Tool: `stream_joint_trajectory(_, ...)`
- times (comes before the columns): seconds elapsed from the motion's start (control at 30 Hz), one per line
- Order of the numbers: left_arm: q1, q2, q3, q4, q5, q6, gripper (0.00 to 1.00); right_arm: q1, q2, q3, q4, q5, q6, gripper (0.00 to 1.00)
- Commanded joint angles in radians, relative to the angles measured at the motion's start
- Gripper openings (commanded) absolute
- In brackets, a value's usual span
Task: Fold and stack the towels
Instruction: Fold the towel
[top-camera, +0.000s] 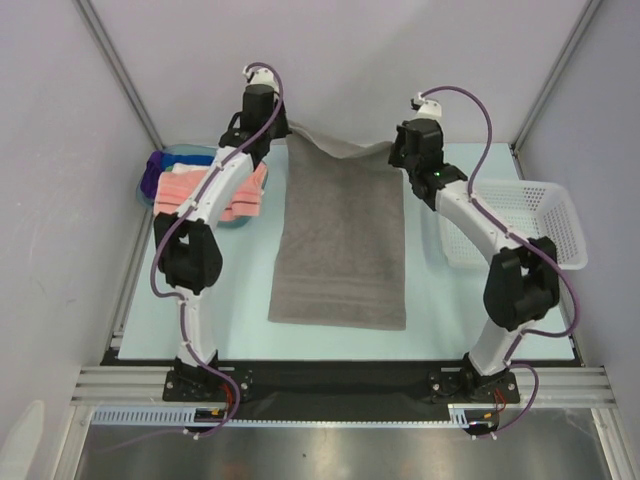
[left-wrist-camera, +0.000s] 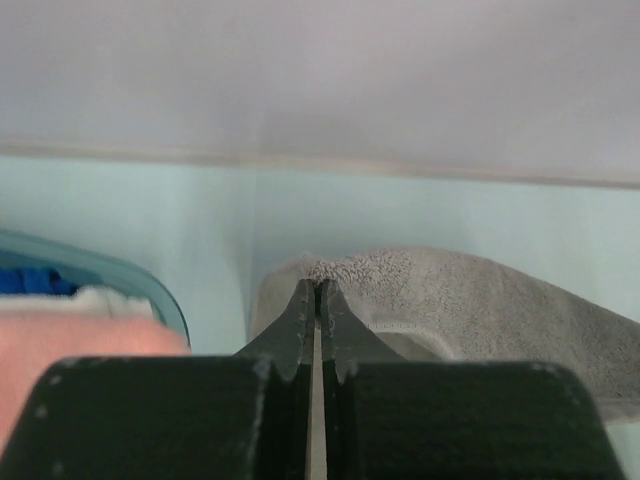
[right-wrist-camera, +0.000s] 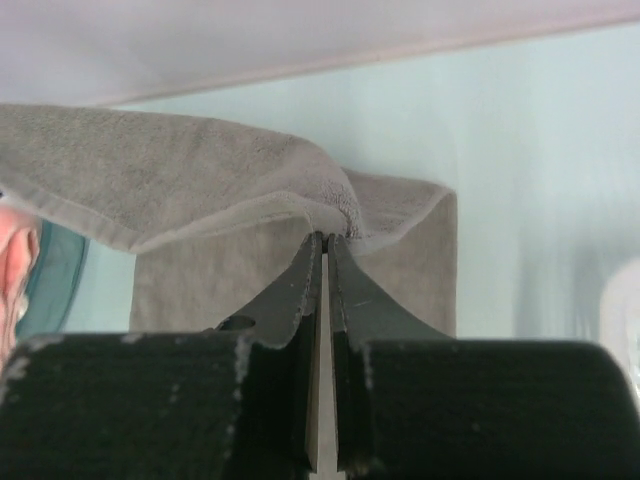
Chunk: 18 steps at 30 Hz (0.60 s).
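Risk, left side: the left gripper (left-wrist-camera: 317, 285) bites only a thin edge of the grey towel (top-camera: 340, 240). A quick pull toward the near edge could probably tug the terry free.
Risk, middle: if one arm travels faster than the other, the far hem would skew and the fold would land crooked. Slack between the two grips could sag into a crease.
Risk, right side: the right gripper (right-wrist-camera: 325, 238) also holds just the hem, so a slip there would drop that corner.
Left arm pose: elbow bent near its base, forearm stretched up the table (top-camera: 450, 310). It passes over the blue tub (top-camera: 190, 150) and its salmon pink towels (top-camera: 245, 198).
Left gripper: fingers pressed together, clamped on the towel's far-left corner.
Grey towel: lies lengthwise down the middle of the table, near end flat, far edge raised off the surface between the two grips.
Right gripper: fingers pressed together, pinching the far-right corner, with cloth draped over the tips.
Right arm pose: mirrors the left, with its elbow just beside the white mesh basket (top-camera: 560, 200).
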<state>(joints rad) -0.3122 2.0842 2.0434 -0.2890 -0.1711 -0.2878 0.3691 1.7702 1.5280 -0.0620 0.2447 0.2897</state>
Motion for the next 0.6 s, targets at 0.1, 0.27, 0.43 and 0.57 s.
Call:
stream_joint_trajectory(0.1, -0.004, -0.268, -0.250, -0.041, 0.058, -0.138, 0.00, 0.045, -0.224, -0.160, -0.028, -0.013, 0.066, 0.00)
stream_joint_trajectory(0.27, -0.022, -0.441, -0.547, -0.030, 0.074, -0.185, 0.00, 0.077, -0.337, -0.299, -0.091, -0.025, 0.121, 0.00)
stream_joint_trajectory(0.43, -0.070, -0.575, -0.780, -0.015, 0.059, -0.212, 0.00, 0.110, -0.459, -0.452, -0.131, -0.005, 0.157, 0.00)
stream_joint_trajectory(0.57, -0.119, -0.657, -0.885, -0.030, 0.013, -0.229, 0.00, 0.135, -0.546, -0.558, -0.156, -0.009, 0.172, 0.00)
